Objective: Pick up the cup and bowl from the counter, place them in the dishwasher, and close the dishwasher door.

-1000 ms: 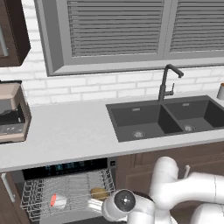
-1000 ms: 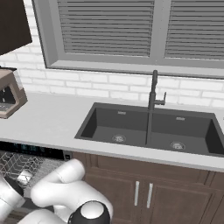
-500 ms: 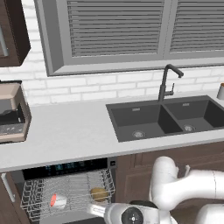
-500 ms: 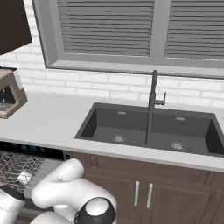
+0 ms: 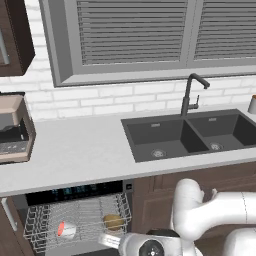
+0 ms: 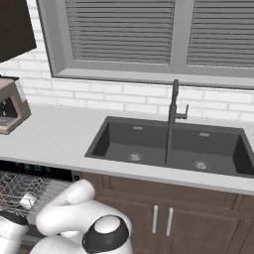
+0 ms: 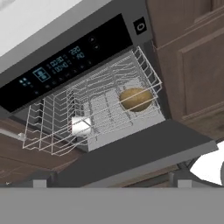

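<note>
The dishwasher (image 7: pixel 70 59) stands open under the counter (image 5: pixel 75 150), its white wire rack (image 7: pixel 48 127) pulled out. Inside the rack the cup (image 7: pixel 82 125) lies on its side, its red top showing in the left base view (image 5: pixel 64 229). The golden-brown bowl (image 7: pixel 135 99) rests in the rack's right part (image 5: pixel 113 221). Below the rack, the dishwasher door (image 7: pixel 131 153) hangs down as a flat dark grey panel. My gripper (image 7: pixel 111 183) is open and holds nothing, hovering low over the door's outer edge, apart from the rack.
A dark double sink (image 5: pixel 190 132) with a black faucet (image 5: pixel 189 95) is set in the counter to the right. A coffee machine (image 5: pixel 14 130) sits at the far left. Brown wooden cabinets (image 7: pixel 192 65) flank the dishwasher. A pale grey cup (image 5: pixel 252 104) stands at the right edge.
My arm has sunk lower and pulled back from the rack. The cup and bowl have stayed in place in the rack.
</note>
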Motion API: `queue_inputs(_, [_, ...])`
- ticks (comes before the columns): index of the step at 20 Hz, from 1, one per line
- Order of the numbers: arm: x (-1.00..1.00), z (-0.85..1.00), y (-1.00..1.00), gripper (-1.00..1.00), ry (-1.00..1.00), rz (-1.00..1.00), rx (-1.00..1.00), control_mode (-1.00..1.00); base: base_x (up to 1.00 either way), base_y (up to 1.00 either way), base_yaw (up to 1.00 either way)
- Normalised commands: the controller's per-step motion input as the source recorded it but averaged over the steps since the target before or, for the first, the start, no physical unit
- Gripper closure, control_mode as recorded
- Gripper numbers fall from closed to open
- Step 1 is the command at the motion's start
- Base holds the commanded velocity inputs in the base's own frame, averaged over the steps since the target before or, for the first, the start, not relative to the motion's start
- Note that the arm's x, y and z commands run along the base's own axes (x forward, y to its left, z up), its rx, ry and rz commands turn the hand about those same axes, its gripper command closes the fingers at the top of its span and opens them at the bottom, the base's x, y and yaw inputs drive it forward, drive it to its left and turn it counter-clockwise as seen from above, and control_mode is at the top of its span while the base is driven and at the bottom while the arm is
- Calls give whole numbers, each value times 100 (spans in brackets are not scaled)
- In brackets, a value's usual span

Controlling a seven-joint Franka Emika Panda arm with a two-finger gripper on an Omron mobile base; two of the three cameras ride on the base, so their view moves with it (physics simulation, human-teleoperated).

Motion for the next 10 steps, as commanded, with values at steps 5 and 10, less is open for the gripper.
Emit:
queue_inputs(5, [6,4,0,-100,-15,0,2,-100,0,0,0])
queue_inputs(10, [-10,5,0,-100,-10,0,2,-100,0,0,0])
